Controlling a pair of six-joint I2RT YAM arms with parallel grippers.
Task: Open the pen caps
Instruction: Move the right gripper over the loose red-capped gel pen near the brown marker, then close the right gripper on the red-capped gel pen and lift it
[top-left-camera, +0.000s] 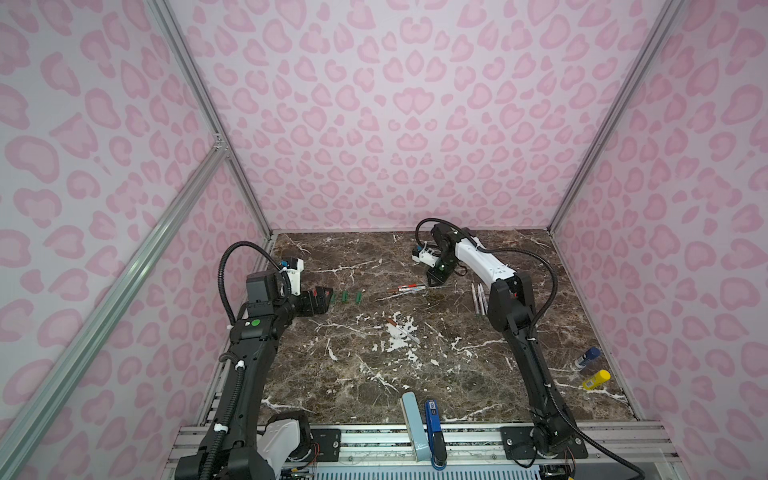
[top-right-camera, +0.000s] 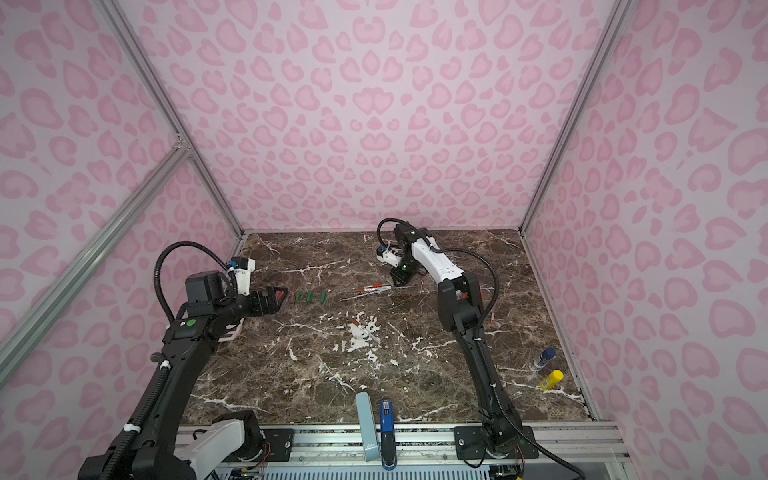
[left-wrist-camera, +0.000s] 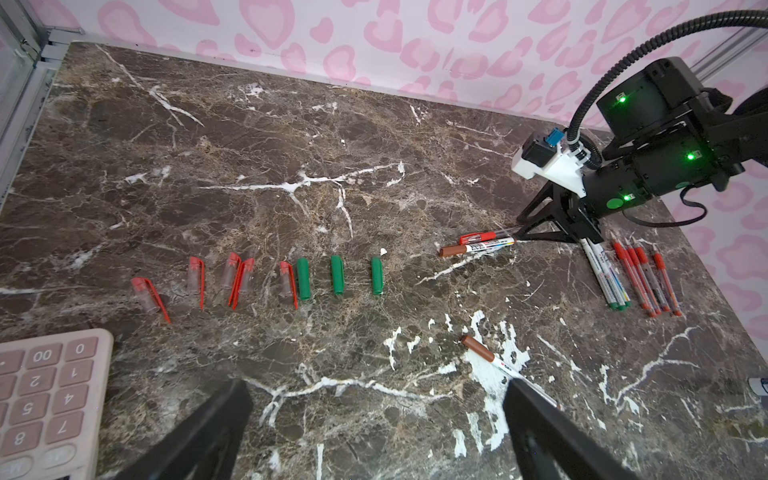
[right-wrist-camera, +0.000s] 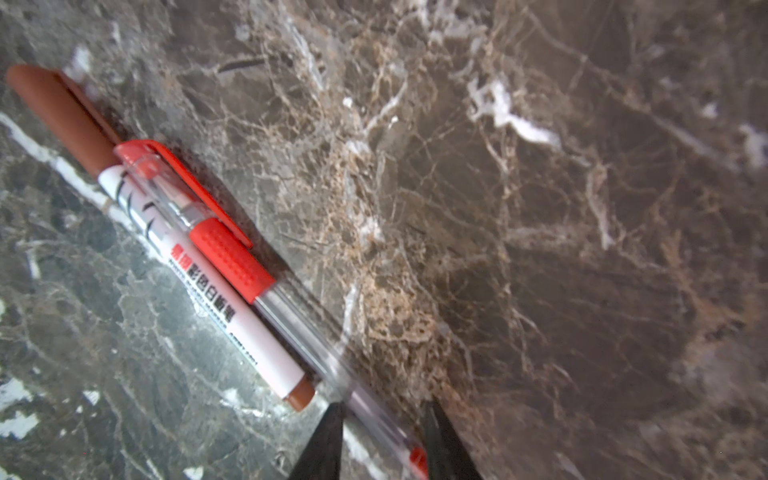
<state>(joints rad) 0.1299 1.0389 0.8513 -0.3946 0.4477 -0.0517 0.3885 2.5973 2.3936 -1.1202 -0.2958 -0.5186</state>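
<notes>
Three walls close in the space, a back wall (top-left-camera: 411, 124), a left wall (top-left-camera: 62, 187) and a right wall (top-left-camera: 706, 187), all covered in pale pink with a darker pink leopard-spot print in which some blotches form hearts. Silver aluminium profile posts (top-left-camera: 196, 91) run up the corners where the walls meet, and a diagonal aluminium brace (top-left-camera: 131, 270) crosses the left wall. Below lies a dark brown marble-patterned tabletop (top-left-camera: 353, 374) with white and tan veins, evenly lit with soft shadows, bordered at the near edge by a slotted aluminium rail (top-left-camera: 374, 434).
</notes>
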